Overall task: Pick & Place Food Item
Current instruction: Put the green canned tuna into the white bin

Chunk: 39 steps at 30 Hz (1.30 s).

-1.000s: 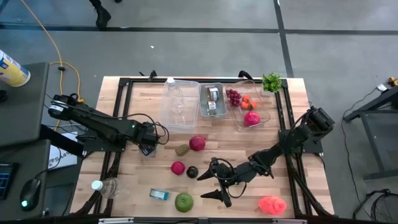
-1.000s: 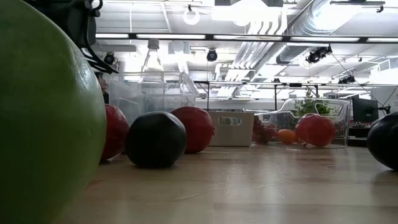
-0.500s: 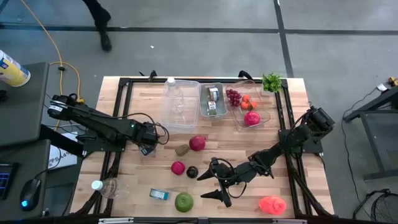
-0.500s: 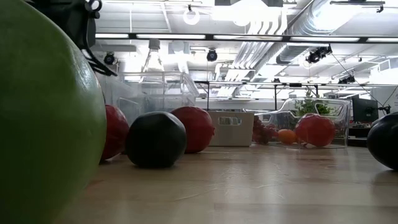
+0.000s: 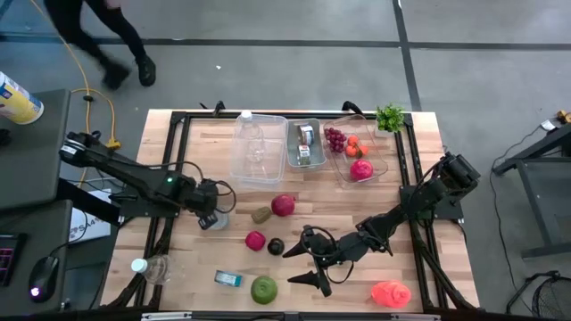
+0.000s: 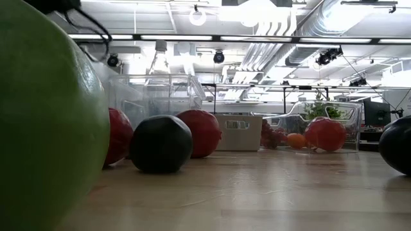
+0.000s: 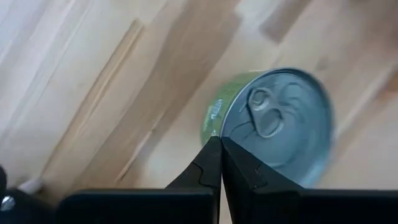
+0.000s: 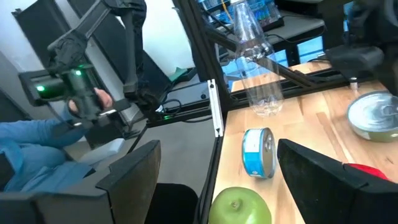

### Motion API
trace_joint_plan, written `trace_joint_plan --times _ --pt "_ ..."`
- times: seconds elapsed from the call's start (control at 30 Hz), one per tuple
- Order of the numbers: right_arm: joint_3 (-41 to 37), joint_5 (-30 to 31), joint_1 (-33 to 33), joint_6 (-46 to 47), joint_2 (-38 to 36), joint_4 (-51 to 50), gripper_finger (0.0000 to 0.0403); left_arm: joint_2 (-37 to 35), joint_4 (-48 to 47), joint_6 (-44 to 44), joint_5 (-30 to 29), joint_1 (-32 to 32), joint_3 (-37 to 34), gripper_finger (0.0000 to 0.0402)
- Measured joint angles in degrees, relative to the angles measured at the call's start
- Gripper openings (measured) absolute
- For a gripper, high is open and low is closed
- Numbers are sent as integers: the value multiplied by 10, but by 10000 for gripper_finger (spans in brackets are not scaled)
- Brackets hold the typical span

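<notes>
Green-labelled tin can (image 7: 273, 127) stands on the wooden worktop (image 5: 357, 209) right under the left gripper (image 7: 217, 163), whose fingers are pressed together and hold nothing. Judging by this, the approach is under way; next it must spread its fingers and drop around the can. Right gripper (image 5: 303, 265) waits splayed near the green apple (image 5: 263, 288).

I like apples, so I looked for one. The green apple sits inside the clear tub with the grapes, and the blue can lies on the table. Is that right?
Not quite. The green apple sits on the bare table near its front edge, next to the blue can, not in the tub with the grapes. The high view shows it. The blue can does lie on the table.
</notes>
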Motion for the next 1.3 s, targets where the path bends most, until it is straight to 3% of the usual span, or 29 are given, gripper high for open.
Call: trace_joint_plan --times 0.23,0.7,1.3 --pt "0 10 0 0 0 0 311 -46 37 -11 -37 -54 1 0" --pt "0 10 0 0 0 -4 311 -25 151 7 -32 -96 2 0" --pt "0 10 0 0 0 -8 311 -14 129 21 -49 -105 1 0"
